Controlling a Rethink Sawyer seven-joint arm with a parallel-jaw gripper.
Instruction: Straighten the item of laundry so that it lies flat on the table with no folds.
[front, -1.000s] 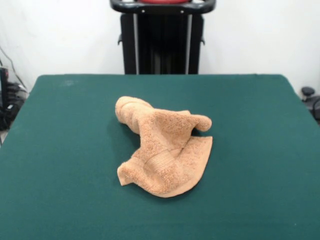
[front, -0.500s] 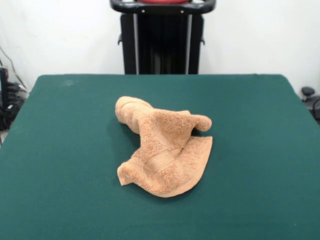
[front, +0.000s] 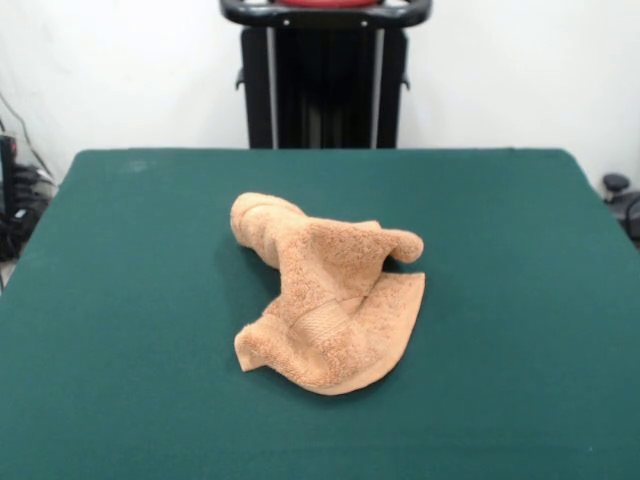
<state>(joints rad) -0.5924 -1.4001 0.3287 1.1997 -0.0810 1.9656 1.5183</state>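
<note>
No gripper shows anywhere in the front view, so whether it is spread or pressed together can't be told; only the dark pedestal (front: 325, 75) stands behind the far edge.

Nothing touches the towel (front: 328, 290). It sits crumpled near the middle of the green surface (front: 120, 300), well apart from every edge. One end is rolled into a thick lobe at the far left; a second fold pokes out to the right like a short tube. The near part lies flatter, a rounded flap with the woven band running across it, and its near-left corner curls up off the surface.

Handling guess: light, soft, limp terry; it will sag and drape, not hold shape. Loops should grip well, not slippery, nothing fragile. Felt-like surface will likely drag on it, so pulling sideways may bunch it rather than slide it.

Best hold, probably: the raised near-left corner or the right-hand tube end, both standing proud enough to pinch one layer. Avoid the thick rolled lobe, too many layers.
</note>
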